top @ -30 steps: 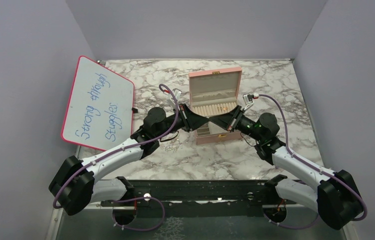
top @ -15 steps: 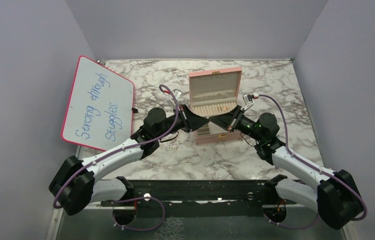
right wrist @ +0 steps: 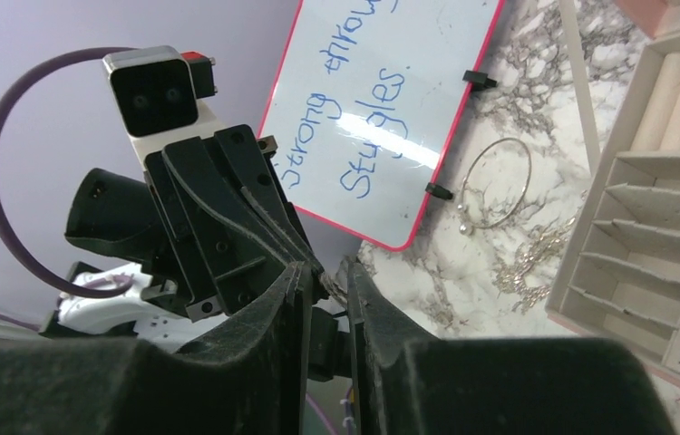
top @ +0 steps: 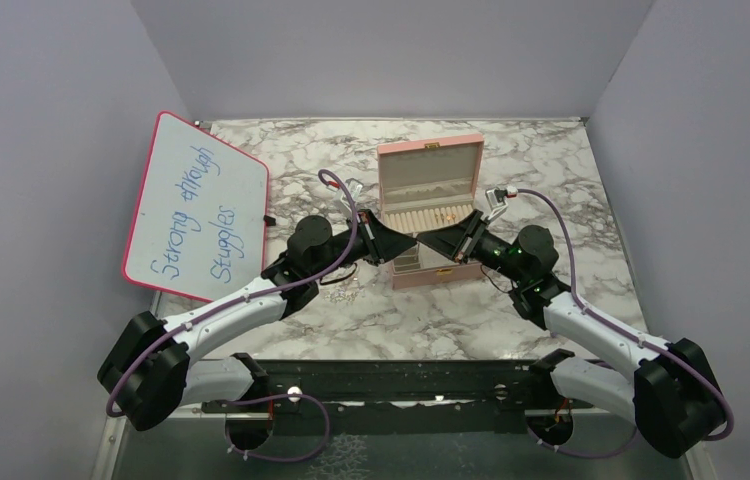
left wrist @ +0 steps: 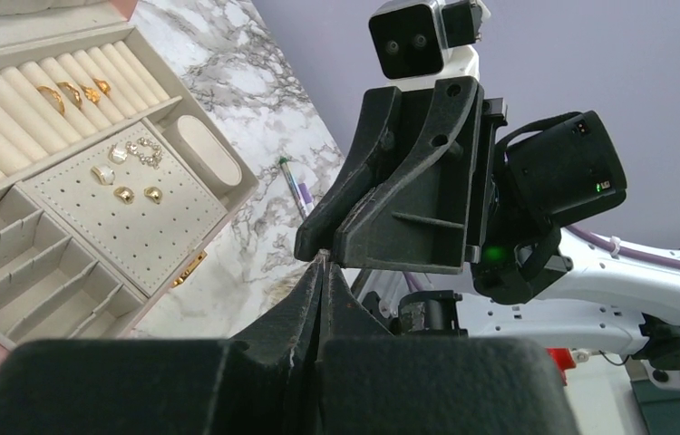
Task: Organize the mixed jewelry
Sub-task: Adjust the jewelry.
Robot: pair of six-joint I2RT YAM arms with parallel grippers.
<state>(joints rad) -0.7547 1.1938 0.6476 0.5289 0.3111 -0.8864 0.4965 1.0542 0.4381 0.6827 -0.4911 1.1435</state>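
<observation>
- Left gripper (left wrist: pixel 321 263): hangs over the front of the open pink box (top: pixel 429 277), fingers pressed flat together; cannot tell whether anything tiny sits between them.
- Right gripper (right wrist: pixel 323 270): faces it nose to nose, fingers slightly spread, a narrow gap showing with the left tips right at it.
- Gold rings (left wrist: pixel 69 92): sit tucked among the cream rolls in the box's upper tray.
- Small gold and silver earrings (left wrist: pixel 128 172): rest on the perforated pad just below those rolls.
- Thin silver hoop (right wrist: pixel 497 181): lies flat on the marble desk (top: pixel 551 160) beside a loose chain tangle (right wrist: pixel 536 258), between box and whiteboard (top: pixel 196 205).
- Marker pen (left wrist: pixel 298 188): lies on the desk on the box's other side.
</observation>
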